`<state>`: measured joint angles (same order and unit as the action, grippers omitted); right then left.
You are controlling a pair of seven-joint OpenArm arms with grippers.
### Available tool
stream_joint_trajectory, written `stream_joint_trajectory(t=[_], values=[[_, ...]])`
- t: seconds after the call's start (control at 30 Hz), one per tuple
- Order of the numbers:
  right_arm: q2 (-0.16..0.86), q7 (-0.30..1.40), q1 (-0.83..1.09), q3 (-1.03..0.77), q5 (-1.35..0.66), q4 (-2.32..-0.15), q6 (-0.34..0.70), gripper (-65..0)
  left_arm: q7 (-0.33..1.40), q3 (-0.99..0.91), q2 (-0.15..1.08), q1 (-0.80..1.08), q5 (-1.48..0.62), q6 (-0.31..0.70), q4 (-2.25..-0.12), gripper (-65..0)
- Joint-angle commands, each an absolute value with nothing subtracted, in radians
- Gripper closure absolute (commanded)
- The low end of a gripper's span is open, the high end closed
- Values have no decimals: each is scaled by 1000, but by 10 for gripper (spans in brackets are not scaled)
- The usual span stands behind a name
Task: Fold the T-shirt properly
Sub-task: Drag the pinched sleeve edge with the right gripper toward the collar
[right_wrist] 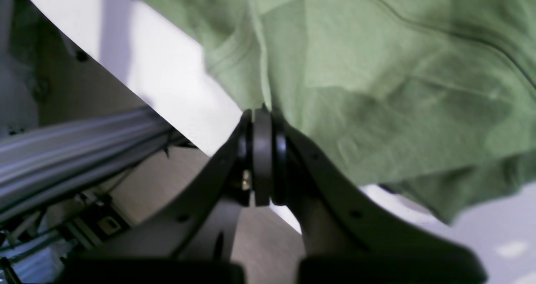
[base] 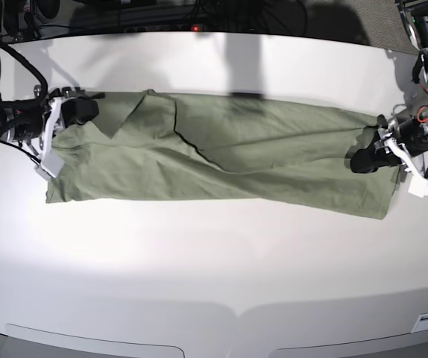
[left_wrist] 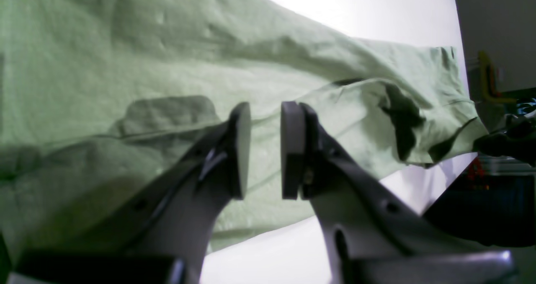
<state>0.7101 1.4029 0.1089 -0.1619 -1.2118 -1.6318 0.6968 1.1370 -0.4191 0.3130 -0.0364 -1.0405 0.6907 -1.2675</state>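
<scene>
So far the T-shirt (base: 221,153) lies folded lengthwise into a long band; crosswise folds remain. Right gripper (right_wrist: 263,108) pinches its edge; left gripper (left_wrist: 265,150) hovers, fingers apart.

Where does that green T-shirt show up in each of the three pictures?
Left wrist: T-shirt fills the left and centre, behind the open left gripper.
Right wrist: T-shirt fills the upper right; right gripper pinches its edge.
Base: T-shirt stretched across the middle.
Shared landmark: white table.
</scene>
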Motion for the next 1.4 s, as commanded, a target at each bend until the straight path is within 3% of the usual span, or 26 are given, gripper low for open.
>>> stream_joint_trajectory(t=[0.0,0.43,0.73,1.1,1.37], values=[[748,1396,102,-170,-1242,-1648,698,0,1125,-424,330,-53,-1067,698,-1285,-131],[834,1396,102,-171,-1222,-1648,698,0,1125,-424,334,-53,-1066,698,-1285,-131],[834,1351,102,-171,-793,-1623,698,0,1125,-424,336,-53,-1064,698,-1285,-131],[813,1139,100,-171,-890,-1612,698,0,1125,-424,335,-53,-1067,698,-1285,-131],[731,1071,95,-172,-598,-1611,473,0,1125,-424,335,-52,-1067,698,-1285,-131]])
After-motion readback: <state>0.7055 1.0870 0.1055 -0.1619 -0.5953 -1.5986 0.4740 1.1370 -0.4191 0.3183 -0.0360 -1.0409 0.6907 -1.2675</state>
